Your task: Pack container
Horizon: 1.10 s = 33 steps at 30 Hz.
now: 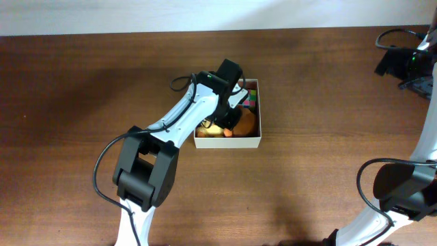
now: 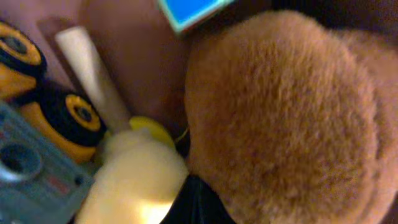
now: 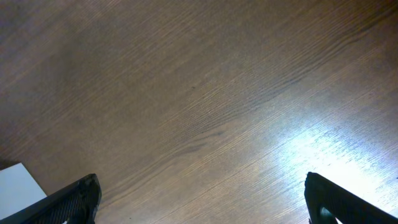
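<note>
The container (image 1: 229,143), a white-walled square box, stands mid-table and holds several toys. A brown plush toy (image 1: 247,123) fills its front right corner and about half of the left wrist view (image 2: 280,112). Beside it lie a pale yellow toy (image 2: 134,180), a toy vehicle with yellow-hubbed wheels (image 2: 62,112), a white stick (image 2: 90,71) and a blue-faced block (image 2: 186,11). My left gripper (image 1: 231,104) reaches down into the box; its dark fingers (image 2: 194,205) show together between the yellow toy and the plush. My right gripper (image 3: 202,199) is open and empty over bare wood, at the far right (image 1: 410,65).
The dark wooden table (image 1: 328,102) surrounds the box. A white corner (image 3: 18,186) shows at the lower left of the right wrist view. The right arm's base (image 1: 396,191) stands at the front right, and a pale wall runs along the back edge.
</note>
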### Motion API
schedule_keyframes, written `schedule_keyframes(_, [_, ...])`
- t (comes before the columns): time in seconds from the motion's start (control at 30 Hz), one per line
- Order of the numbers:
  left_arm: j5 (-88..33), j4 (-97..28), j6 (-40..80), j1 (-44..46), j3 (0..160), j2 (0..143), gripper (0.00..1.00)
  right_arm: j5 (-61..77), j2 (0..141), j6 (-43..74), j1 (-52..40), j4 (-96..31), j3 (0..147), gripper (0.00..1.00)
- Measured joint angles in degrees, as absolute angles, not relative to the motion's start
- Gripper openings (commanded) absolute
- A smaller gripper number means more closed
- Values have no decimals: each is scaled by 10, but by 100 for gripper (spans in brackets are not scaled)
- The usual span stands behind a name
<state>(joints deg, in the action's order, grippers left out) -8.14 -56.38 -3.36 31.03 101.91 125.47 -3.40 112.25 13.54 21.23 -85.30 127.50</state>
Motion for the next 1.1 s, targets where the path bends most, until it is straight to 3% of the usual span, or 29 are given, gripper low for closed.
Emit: schedule_keyframes(1.1, [-79,-648,-33,302,1163,1261,2,-34,1122,135,212,-853,1275,99])
